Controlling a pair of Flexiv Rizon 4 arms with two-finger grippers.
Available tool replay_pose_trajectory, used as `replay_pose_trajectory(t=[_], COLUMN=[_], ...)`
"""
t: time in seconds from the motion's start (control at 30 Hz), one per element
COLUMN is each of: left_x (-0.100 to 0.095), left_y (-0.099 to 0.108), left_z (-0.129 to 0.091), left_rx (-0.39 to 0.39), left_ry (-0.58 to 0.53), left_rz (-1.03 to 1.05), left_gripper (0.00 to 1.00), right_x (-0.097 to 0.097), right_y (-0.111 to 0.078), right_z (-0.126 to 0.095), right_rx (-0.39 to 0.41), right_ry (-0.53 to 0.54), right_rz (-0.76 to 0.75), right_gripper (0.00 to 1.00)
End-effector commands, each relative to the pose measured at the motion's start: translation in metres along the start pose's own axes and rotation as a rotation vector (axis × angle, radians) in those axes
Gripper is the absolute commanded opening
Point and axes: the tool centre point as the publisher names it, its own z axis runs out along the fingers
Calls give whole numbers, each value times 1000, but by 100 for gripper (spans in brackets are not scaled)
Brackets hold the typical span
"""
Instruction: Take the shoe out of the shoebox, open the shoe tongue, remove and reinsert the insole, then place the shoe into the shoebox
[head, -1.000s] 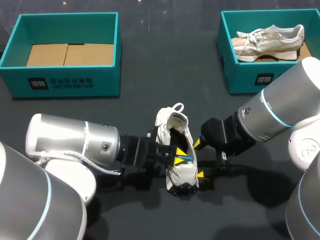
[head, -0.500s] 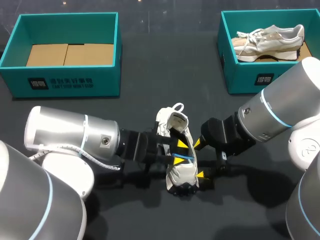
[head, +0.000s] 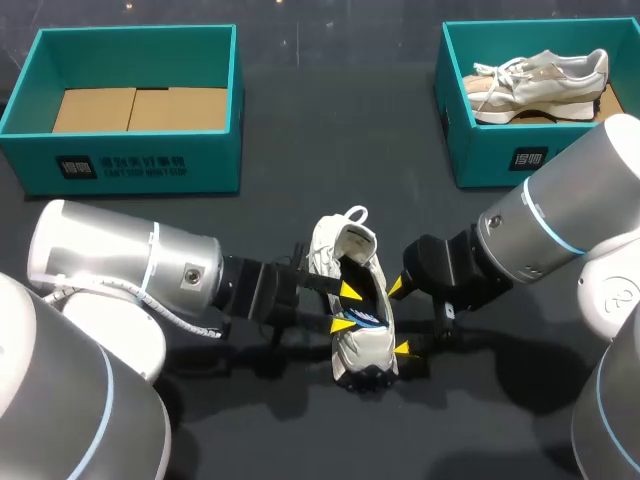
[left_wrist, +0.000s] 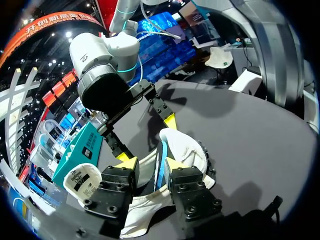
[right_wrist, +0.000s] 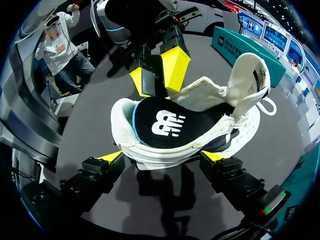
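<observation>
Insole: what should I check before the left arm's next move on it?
1. Shoe braced by right gripper: ok, both fingers at its right side.
2. Tongue folded back, opening exposed: ok.
3. Insole lined up with left gripper: ok, its blue edge runs through the gripper.
4. Left gripper's hold on the insole: none, its fingers are part open.
5. Left shoebox free of shoes for the return: ok, only cardboard inside.
</observation>
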Motion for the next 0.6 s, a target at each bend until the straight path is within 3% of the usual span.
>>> replay_pose_trajectory(t=[0.03, 0.4, 0.6], left_x=[1, 7, 7], left_y=[-2, -2, -1], left_z=[-22, -60, -86], left_rx=[2, -10, -4], left_ry=[38, 155, 218], left_rz=[-10, 4, 13], left_gripper=[32, 31, 31], right_x=[4, 2, 2], right_y=[-15, -51, -61], right_z=[-23, -64, -81], right_rx=[-6, 4, 31], right_ry=[-4, 40, 42], right_rz=[3, 38, 62], right_gripper=[100, 100, 100])
